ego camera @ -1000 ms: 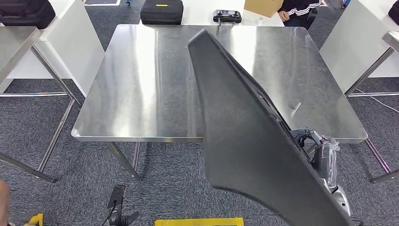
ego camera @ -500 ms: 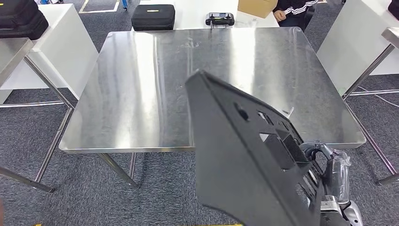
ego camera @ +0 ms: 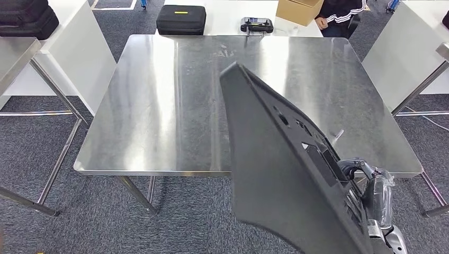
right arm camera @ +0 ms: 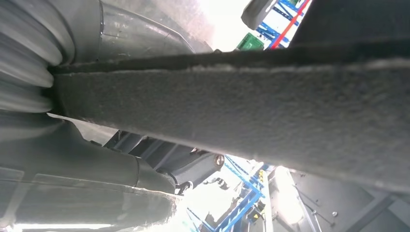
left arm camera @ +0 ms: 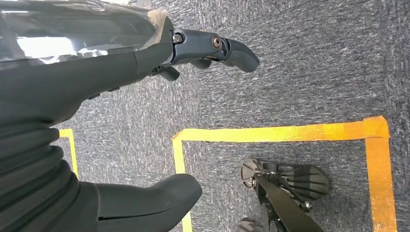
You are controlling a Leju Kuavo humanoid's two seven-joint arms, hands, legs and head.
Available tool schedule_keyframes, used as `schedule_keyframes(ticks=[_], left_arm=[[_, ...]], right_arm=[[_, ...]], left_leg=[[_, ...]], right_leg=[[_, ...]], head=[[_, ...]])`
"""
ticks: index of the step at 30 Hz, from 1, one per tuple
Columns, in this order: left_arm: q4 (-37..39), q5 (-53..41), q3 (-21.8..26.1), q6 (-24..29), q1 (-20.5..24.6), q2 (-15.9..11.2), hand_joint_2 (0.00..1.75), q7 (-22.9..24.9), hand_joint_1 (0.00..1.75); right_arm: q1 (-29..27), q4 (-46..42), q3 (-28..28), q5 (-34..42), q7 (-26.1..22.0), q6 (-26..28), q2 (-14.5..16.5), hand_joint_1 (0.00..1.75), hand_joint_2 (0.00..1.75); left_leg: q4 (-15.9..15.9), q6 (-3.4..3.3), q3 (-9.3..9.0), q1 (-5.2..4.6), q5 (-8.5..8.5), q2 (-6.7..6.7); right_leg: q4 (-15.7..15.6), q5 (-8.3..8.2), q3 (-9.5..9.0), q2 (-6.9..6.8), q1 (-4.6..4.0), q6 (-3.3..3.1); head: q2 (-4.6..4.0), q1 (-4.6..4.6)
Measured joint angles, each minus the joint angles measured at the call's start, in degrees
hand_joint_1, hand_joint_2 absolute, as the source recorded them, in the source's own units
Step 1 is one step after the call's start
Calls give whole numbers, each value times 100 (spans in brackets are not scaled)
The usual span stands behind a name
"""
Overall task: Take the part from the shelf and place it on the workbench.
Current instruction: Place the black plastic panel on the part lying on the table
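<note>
Head view has me standing at the near edge of the steel surface (ego camera: 159, 106) with 1 large dark panel (ego camera: 275, 180), the part I am carrying, clamped in my right hand (ego camera: 365, 185) low on my right side. The panel stands on edge and tilts; its far tip reaches out over the surface, but most of it hangs over the carpet, and as far as I can judge it touches the steel nowhere. In the right wrist view my thumb (right arm camera: 96, 179) lies above the panel's fuzzy edge (right arm camera: 241, 111), so the hold is on 1 rim only.

That is my main worry. I judge that a long panel held at 1 end will want to twist or slip in my hand as I lower it. If I let go too soon, most of it lies off the surface and it could tip onto the floor. Its lower edge could also catch the surface's front rim if I push forward without lifting.

My left hand (left arm camera: 145, 72) hangs over the carpet, fingers apart, holding nothing, near 1 yellow tape outline (left arm camera: 280, 133).

Count: 1 panel, 1 steel surface in front of me. Beyond it lie 1 black case (ego camera: 181, 19), 1 cardboard box (ego camera: 299, 10), and 1 handheld controller (ego camera: 256, 24), with 1 person's sleeve (ego camera: 339, 11) nearby.
</note>
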State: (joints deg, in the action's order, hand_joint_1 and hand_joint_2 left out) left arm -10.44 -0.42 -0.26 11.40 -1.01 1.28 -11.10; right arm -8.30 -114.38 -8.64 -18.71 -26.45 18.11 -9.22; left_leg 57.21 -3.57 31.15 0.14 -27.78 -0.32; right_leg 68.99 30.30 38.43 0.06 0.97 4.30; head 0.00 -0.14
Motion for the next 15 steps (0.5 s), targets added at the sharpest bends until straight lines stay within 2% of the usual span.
schedule_keyframes(ticks=[1, 2, 3, 5, 7, 8, 9, 11, 12, 13, 14, 15], left_arm=[[2, -2, 0, 3, 0, -3, 175, 0, 0], [3, -4, 0, 7, 3, -4, 175, 0, 0], [3, -6, 0, 11, 7, -5, 175, 0, 0], [4, -11, 0, 21, 12, -8, 175, 1, 0], [5, -15, 0, 39, 16, -10, 175, 2, 0], [6, -17, 0, 49, 19, -7, 175, 2, 0], [6, -19, -1, 57, 22, -2, 175, 2, 0], [6, -22, -1, 65, 25, 11, 175, 2, 0], [7, -22, -1, 67, 20, 14, 175, 3, 0], [9, -22, -1, 69, 14, 15, 175, 3, 0], [10, -22, 0, 73, 10, 16, 175, 3, 0], [13, -22, 0, 78, 9, 16, 175, 3, 0]], right_arm=[[3, -1, 2, 0, -1, -4, 3, 175, 175], [6, -2, 3, 0, -2, -7, 7, 175, 175], [8, -6, 4, 0, -4, -10, 11, 175, 175], [9, -13, 4, -1, -7, -25, 18, 175, 175], [9, -27, 5, -9, -8, -54, 29, 175, 175], [11, -37, 5, -14, -8, -67, 36, 175, 175], [13, -47, 5, -17, -8, -75, 43, 175, 175], [15, -55, 5, -20, -8, -80, 54, 175, 175], [15, -56, 5, -20, -8, -80, 58, 175, 175], [14, -56, 5, -20, -7, -81, 64, 175, 175], [14, -56, 5, -20, -7, -82, 69, 175, 175], [14, -56, 5, -21, -7, -84, 74, 175, 175]], left_leg=[[2, 20, -33, -3, -28, -7], [9, 48, -57, -16, -61, -14], [15, 77, -69, -32, -88, -17], [16, 126, -79, -55, -125, -15], [67, 182, -67, -35, -185, -8], [206, 215, -6, -21, -278, -4], [471, 248, 124, -5, -426, 0], [1247, 293, 540, 19, -761, 6], [1571, 309, 738, 31, -845, 7], [1713, 320, 857, 42, -812, 8], [1631, 325, 868, 53, -662, 10], [1349, 325, 775, 64, -429, 12]], right_leg=[[-438, -184, -192, -6, 9, 34], [-799, -323, -363, -8, 7, 30], [-1031, -403, -475, -10, 3, -5], [-1142, -426, -541, -2, -19, -112], [-1155, -418, -561, 5, 17, -199], [-1164, -410, -579, 7, 39, -240], [-1170, -398, -599, 4, 58, -277], [-1169, -368, -621, -4, 53, -321], [-1168, -356, -633, -5, 50, -336], [-1167, -342, -650, -3, 48, -345], [-1167, -325, -674, 2, 50, -348], [-1166, -305, -706, 8, 56, -340]], head=[[0, 9], [0, 15], [0, 17], [0, 11], [1, 0], [1, -13], [1, -24], [0, -42], [0, -41], [0, -43], [0, -44], [0, -44]])
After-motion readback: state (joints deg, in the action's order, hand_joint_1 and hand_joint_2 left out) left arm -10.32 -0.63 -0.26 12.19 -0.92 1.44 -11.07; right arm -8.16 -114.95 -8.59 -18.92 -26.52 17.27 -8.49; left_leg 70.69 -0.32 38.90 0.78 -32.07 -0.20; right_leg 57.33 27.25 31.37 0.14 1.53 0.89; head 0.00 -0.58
